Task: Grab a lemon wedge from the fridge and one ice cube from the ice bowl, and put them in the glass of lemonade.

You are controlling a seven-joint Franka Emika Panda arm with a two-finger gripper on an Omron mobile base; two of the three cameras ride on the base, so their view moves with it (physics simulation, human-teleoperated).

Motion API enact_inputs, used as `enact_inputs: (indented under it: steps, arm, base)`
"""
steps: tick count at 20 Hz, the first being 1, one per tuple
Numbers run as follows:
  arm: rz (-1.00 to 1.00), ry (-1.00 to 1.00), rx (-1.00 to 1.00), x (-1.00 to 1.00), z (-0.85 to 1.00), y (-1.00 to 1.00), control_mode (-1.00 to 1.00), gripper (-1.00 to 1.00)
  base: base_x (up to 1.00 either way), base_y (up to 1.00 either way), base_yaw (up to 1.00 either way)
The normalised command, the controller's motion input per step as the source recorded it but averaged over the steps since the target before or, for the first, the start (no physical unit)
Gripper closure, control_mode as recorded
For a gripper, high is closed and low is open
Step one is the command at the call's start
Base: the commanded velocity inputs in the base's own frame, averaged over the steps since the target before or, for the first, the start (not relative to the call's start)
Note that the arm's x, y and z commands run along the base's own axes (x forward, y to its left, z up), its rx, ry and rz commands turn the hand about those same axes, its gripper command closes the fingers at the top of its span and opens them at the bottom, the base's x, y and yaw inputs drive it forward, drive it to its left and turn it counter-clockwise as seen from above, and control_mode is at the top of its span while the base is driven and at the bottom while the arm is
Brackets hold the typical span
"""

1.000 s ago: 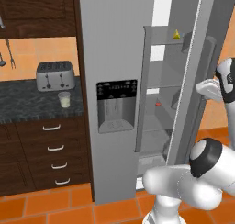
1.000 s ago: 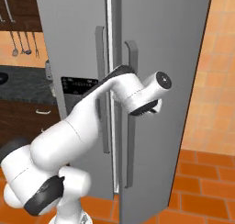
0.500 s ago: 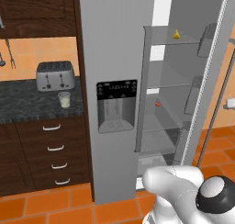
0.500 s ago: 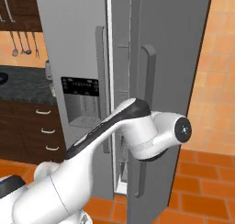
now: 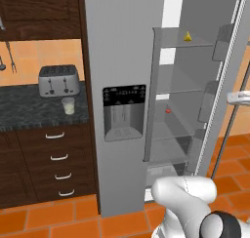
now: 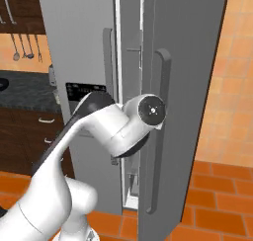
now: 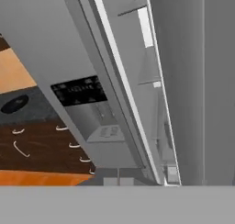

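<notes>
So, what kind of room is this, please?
A home kitchen, rendered: a tall grey fridge with one door open, a silver toaster on a dark counter, and wood drawers below.

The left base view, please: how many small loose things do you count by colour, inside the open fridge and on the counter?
Yellow: 1, the lemon wedge on the top fridge shelf
Red: 1, a tiny red object on a middle shelf
Silver: 1, the toaster on the counter
Clear with pale liquid: 1, the glass of lemonade before the toaster
Total: 4
</notes>
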Motion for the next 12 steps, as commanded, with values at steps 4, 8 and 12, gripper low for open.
enact_inputs:
  steps: [4,8,12]
  arm:
    - [-0.26,0.30,-0.39,0.78,0.00,1.00,-1.00,1.00]
    - [-0.24,0.49,-0.40,0.70,0.00,0.79,-1.00,1.00]
    - [-0.20,0.18,-0.34,0.55,0.01,0.41,-1.00,1.00]
  base:
    - [0.00,0.00,0.00]
    - [0.00,0.00,0.00]
    - [0.00,0.00,0.00]
